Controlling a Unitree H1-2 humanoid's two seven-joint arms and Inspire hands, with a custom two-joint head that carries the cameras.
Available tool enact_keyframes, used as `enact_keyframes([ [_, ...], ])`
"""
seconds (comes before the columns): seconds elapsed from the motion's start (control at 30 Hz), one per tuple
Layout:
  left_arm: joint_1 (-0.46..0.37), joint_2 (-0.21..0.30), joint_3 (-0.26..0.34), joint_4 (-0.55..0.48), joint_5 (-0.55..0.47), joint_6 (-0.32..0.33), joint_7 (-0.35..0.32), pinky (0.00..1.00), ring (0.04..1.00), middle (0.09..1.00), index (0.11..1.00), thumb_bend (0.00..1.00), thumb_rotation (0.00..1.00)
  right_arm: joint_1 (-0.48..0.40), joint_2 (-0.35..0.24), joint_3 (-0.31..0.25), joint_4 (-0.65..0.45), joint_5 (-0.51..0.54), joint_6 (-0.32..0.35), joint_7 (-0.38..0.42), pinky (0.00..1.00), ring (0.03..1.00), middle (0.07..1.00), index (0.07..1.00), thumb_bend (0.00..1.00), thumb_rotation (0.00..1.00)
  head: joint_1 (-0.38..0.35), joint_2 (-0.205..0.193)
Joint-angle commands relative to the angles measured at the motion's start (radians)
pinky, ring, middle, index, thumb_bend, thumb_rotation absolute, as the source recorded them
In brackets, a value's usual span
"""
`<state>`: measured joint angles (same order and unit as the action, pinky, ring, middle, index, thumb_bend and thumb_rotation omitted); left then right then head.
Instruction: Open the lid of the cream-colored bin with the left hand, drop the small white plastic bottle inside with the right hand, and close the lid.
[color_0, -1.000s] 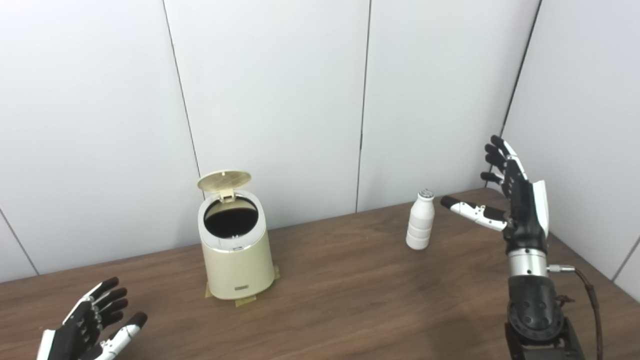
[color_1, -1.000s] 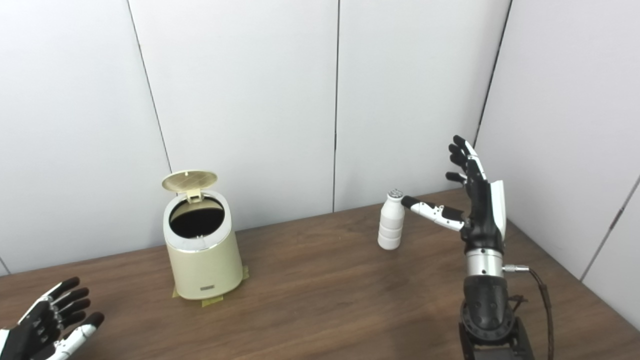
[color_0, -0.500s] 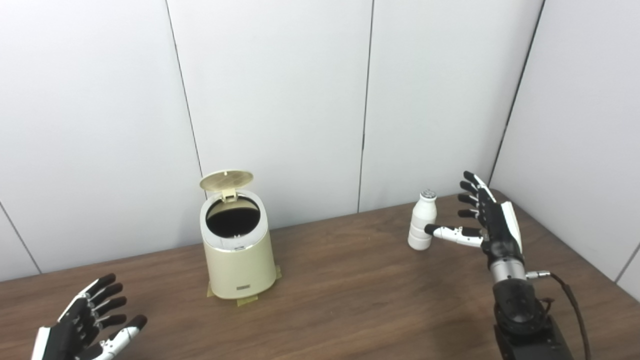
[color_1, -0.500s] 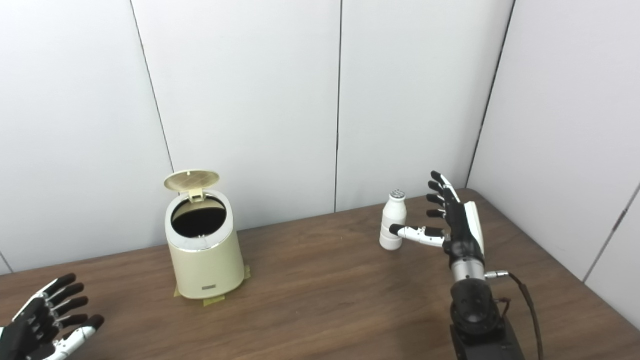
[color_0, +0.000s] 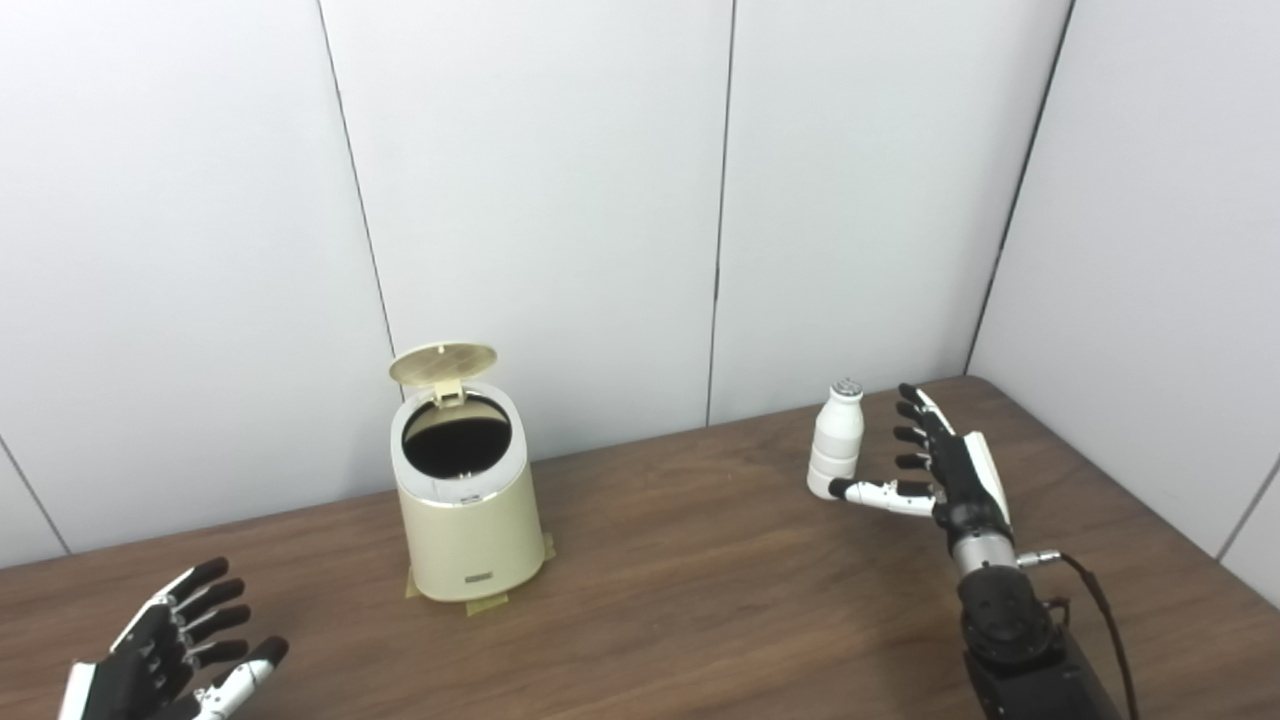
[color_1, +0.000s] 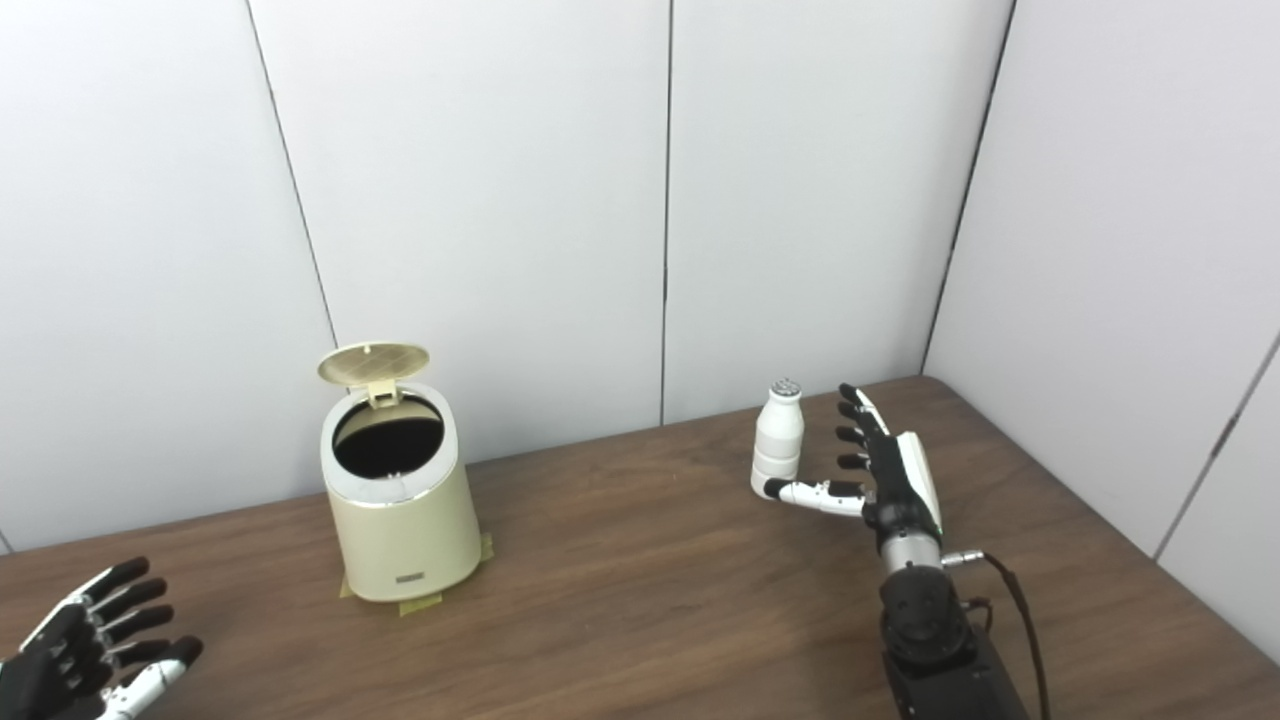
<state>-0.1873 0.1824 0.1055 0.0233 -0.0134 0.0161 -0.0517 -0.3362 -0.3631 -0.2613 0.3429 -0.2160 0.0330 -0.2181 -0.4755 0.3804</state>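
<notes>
The cream-colored bin (color_0: 470, 525) stands on the wooden table (color_0: 700, 600) at centre left, its round lid (color_0: 443, 363) tipped up at the back and the dark inside showing. The small white plastic bottle (color_0: 837, 440) stands upright at the back right. My right hand (color_0: 945, 470) is open just right of the bottle, low near the table, thumb reaching in front of the bottle's base and fingers behind its right side; I cannot tell if it touches. My left hand (color_0: 170, 655) is open and empty at the table's front left, well away from the bin.
White wall panels close the back and the right side, meeting in a corner behind the bottle. Tape tabs (color_0: 487, 603) show under the bin's base. A cable (color_0: 1095, 600) runs from my right wrist. Bare wood lies between bin and bottle.
My right hand has come down and leftward from above the table to beside the bottle, thumb now at its base. The camera shifted slightly. The bin, lid and left hand stay as they were.
</notes>
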Motion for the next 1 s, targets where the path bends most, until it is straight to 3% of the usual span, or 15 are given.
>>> enact_keyframes([
  [0.0,-0.035,0.015,0.001,-0.030,0.002,-0.031,0.001,0.66,0.753,0.792,0.840,0.64,0.01,-0.059,-0.030,0.004,-0.005,0.003,-0.034,-0.017,0.72,0.831,0.895,0.904,0.84,0.16,0.001,0.000],
  [0.37,-0.031,0.009,-0.004,-0.055,0.015,-0.006,0.007,0.66,0.751,0.789,0.841,0.63,0.00,-0.127,-0.044,0.051,0.158,-0.013,-0.127,-0.062,0.67,0.788,0.872,0.865,0.82,0.15,0.009,0.003],
  [0.97,-0.022,-0.002,-0.010,-0.101,0.007,0.033,0.003,0.69,0.773,0.803,0.849,0.59,0.00,-0.145,-0.025,0.089,0.164,-0.026,-0.110,-0.094,0.65,0.767,0.841,0.844,0.82,0.07,0.016,0.008],
])
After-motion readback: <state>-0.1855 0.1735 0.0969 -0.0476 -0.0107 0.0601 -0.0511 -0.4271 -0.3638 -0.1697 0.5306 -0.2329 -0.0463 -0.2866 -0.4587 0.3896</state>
